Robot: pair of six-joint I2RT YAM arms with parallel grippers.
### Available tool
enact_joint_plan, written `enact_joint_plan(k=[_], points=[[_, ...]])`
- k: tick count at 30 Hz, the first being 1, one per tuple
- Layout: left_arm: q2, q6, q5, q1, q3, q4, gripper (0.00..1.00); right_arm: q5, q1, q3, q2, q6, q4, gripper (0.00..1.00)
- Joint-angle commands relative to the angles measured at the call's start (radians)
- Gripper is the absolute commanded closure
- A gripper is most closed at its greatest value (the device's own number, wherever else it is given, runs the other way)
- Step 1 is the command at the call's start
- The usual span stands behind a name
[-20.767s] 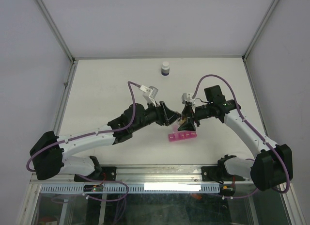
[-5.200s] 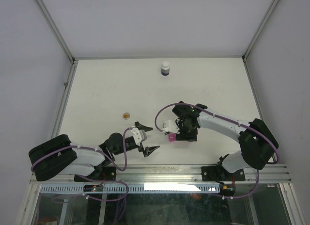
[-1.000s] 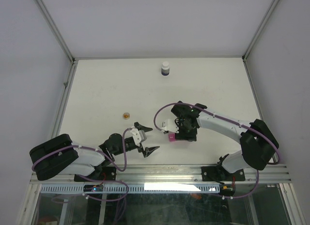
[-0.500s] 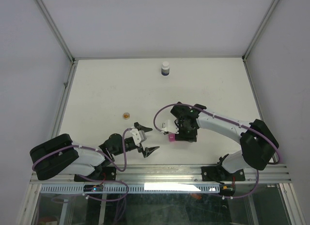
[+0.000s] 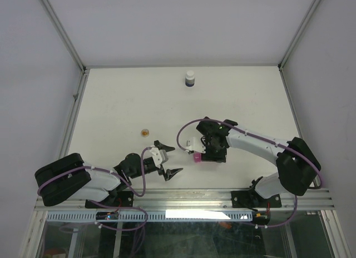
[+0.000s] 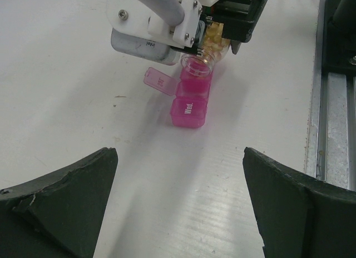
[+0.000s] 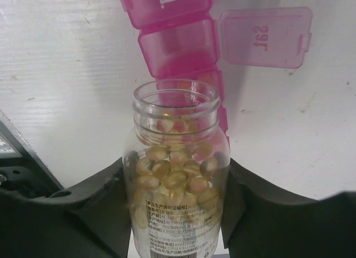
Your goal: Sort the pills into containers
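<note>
My right gripper [image 7: 177, 216] is shut on a small clear bottle [image 7: 177, 185], which is uncapped and tilted. Yellow-orange pills [image 7: 178, 169] fill the bottle up to its neck. The bottle's mouth [image 6: 197, 65] hangs just over the pink containers [image 7: 177, 44], a strip of compartments lying flat on the table, also seen as the pink containers [image 6: 189, 102]. One lid [image 7: 264, 36] is flipped open beside the strip. In the top view the right gripper [image 5: 210, 152] covers most of the containers [image 5: 196, 157]. My left gripper [image 5: 176, 159] rests wide open and holds nothing, a short way to their left.
A small round orange cap [image 5: 145, 132] lies on the table left of the middle. A dark bottle with a white cap [image 5: 190, 78] stands at the far edge. A metal rail [image 6: 334, 102] runs along the table's near edge.
Nothing has moved over the last second. Since the oldest frame the left arm has drawn back to the near left, the orange cap has appeared on the table, and the right arm has shifted over the containers.
</note>
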Motion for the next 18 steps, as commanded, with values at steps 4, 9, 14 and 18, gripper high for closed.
enact_joint_plan(k=[4, 9, 14, 18], points=[[0.003, -0.014, 0.008, -0.007, -0.014, 0.074, 0.01, -0.037, 0.01, 0.04, -0.021, 0.01, -0.009, 1.0], [0.009, -0.014, 0.007, -0.006, -0.015, 0.079, 0.01, -0.028, 0.013, 0.035, -0.021, 0.013, -0.009, 1.0], [0.016, -0.013, 0.007, -0.007, -0.015, 0.086, 0.01, -0.01, 0.011, 0.004, -0.026, 0.004, 0.037, 1.0], [0.012, -0.014, 0.007, -0.006, -0.016, 0.082, 0.01, -0.008, 0.005, 0.028, -0.003, 0.012, 0.004, 1.0]])
